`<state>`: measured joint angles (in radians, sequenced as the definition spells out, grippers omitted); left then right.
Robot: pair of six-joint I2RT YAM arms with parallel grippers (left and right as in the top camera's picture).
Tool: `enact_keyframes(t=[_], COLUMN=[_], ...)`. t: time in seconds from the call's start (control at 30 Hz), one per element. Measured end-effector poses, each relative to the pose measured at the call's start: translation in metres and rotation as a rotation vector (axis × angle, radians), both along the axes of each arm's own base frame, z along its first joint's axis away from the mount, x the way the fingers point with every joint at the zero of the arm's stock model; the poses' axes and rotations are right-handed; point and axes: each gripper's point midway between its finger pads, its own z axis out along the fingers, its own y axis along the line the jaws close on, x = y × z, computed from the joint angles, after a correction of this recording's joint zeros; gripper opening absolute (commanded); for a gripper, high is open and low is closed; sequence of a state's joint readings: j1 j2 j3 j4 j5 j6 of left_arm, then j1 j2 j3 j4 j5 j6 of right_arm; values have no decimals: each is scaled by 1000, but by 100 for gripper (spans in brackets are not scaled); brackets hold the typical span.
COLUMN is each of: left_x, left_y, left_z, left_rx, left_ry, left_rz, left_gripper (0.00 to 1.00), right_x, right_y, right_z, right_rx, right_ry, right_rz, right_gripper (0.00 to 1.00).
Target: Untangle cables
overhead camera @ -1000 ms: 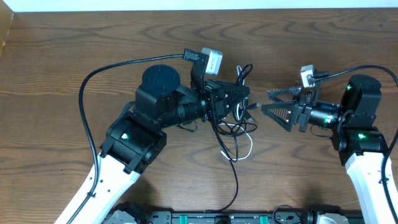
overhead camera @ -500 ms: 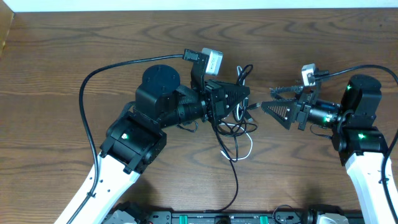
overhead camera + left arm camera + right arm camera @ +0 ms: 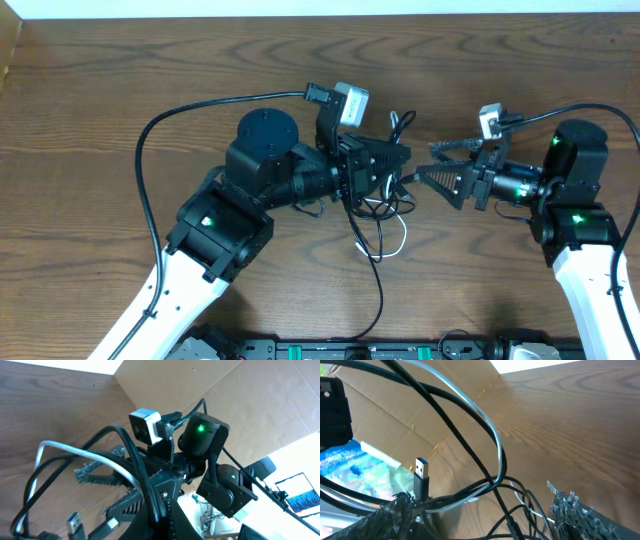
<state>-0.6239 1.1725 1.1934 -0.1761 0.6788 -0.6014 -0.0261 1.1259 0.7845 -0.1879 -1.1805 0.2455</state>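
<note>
The cables (image 3: 380, 212) are a knot of thin black cords with one white cord (image 3: 399, 236), held up above the table's middle. My left gripper (image 3: 392, 163) is shut on a bundle of black cables (image 3: 145, 480), which loop up ahead of it with the white cord (image 3: 75, 451). A blue-tipped USB plug (image 3: 75, 523) hangs from the bundle. My right gripper (image 3: 430, 164) faces the left one from the right, open, its fingers (image 3: 572, 510) wide apart. The cables (image 3: 485, 450) and the plug (image 3: 421, 476) cross the gap between them.
A thick black arm cable (image 3: 150, 160) arcs over the table behind the left arm. The right arm's base (image 3: 580, 215) stands at the right edge. A black rail (image 3: 360, 350) runs along the front edge. Brown cardboard (image 3: 395, 415) stands beyond the table.
My left gripper has shifted a little right and toward the front with the cable bundle. The right gripper has edged left toward it, still open.
</note>
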Motion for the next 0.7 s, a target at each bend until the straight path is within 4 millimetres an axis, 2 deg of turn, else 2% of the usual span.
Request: enact_keyframes(t=[0.3, 0.7], left_x=[-1, -33], left_y=[-4, -29], left_z=[5, 19], left_rx=[-16, -59], left_ry=[-15, -66], left_rz=[-9, -117], left_gripper=[7, 8], right_x=[-4, -7], right_y=[9, 29], right_z=[-1, -10], right_rx=[-5, -59], right_ry=[5, 3], right_rz=[25, 32], right_gripper=[86, 88])
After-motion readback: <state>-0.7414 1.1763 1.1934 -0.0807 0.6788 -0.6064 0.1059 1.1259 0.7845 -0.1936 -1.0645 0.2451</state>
